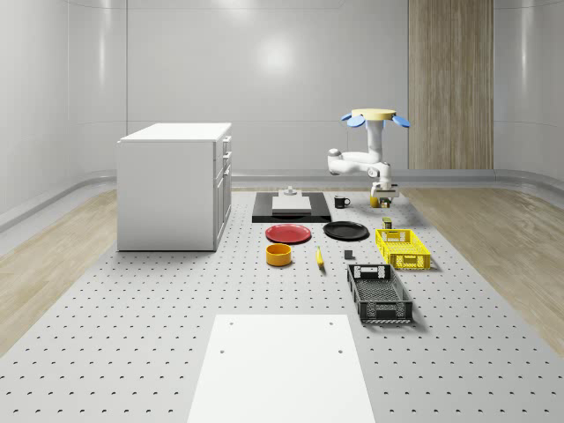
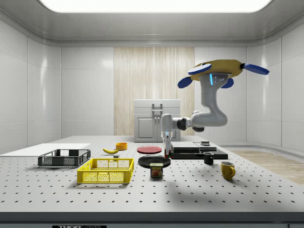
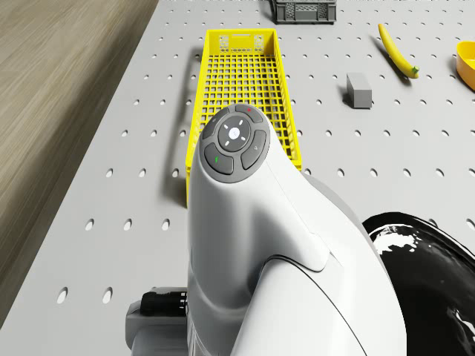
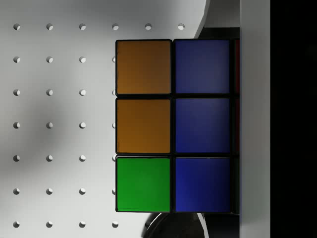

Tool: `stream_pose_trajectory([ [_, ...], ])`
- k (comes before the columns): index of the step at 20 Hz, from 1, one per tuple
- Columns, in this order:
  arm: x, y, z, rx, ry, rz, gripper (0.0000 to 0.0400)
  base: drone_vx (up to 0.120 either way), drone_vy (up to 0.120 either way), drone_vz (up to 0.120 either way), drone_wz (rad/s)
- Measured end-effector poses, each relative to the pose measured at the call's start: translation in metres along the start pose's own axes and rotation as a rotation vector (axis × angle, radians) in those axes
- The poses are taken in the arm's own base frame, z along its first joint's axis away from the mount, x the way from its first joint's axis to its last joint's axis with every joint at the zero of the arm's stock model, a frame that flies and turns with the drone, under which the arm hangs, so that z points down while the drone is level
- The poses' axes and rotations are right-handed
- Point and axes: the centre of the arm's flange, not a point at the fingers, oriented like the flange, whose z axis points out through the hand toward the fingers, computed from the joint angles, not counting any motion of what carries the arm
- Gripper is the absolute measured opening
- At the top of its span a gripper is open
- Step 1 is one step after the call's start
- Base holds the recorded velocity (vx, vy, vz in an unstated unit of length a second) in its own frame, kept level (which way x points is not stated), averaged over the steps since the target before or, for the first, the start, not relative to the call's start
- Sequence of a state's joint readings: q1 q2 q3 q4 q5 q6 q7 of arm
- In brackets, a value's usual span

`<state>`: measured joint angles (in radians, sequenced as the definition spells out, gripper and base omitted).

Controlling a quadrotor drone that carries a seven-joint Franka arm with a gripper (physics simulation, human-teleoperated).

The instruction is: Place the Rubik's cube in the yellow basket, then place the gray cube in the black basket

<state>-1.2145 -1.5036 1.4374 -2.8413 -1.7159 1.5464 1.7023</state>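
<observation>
Drone (image 2: 221, 71) hovering above table (image 1: 132, 335), arm bent downward. Gripper (image 2: 167, 152) closed on Rubik's cube (image 4: 173, 126); orange, blue and green tiles facing the wrist. Just beside gripper: black plate (image 2: 154, 161) and can (image 2: 156, 170) labelled "SPAM". Near gripper: yellow basket (image 3: 202, 96). Farther from gripper: gray cube (image 3: 358, 89), then black basket (image 3: 304, 11).

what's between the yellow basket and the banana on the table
In the drone view, the gray cube lies on the table between the yellow basket and the banana, touching neither.
</observation>
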Motion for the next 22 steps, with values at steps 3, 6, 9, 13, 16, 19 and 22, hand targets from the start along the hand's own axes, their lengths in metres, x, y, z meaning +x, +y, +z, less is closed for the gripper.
stream_pose_trajectory([
  [3, 0.0, 0.0, 0.0, 0.0, 0.0, 0.0, 0.0325, 0.12, 0.0, 0.0, 0.0],
  [6, 0.0, 0.0, 0.0, 0.0, 0.0, 0.0, 0.0325, 0.12, 0.0, 0.0, 0.0],
  [9, 0.0, 0.0, 0.0, 0.0, 0.0, 0.0, 0.0325, 0.12, 0.0, 0.0, 0.0],
  [13, 0.0, 0.0, 0.0, 0.0, 0.0, 0.0, 0.0325, 0.12, 0.0, 0.0, 0.0],
  [16, 0.0, 0.0, 0.0, 0.0, 0.0, 0.0, 0.0325, 0.12, 0.0, 0.0, 0.0],
  [19, 0.0, 0.0, 0.0, 0.0, 0.0, 0.0, 0.0325, 0.12, 0.0, 0.0, 0.0],
  [22, 0.0, 0.0, 0.0, 0.0, 0.0, 0.0, 0.0325, 0.12, 0.0, 0.0, 0.0],
])
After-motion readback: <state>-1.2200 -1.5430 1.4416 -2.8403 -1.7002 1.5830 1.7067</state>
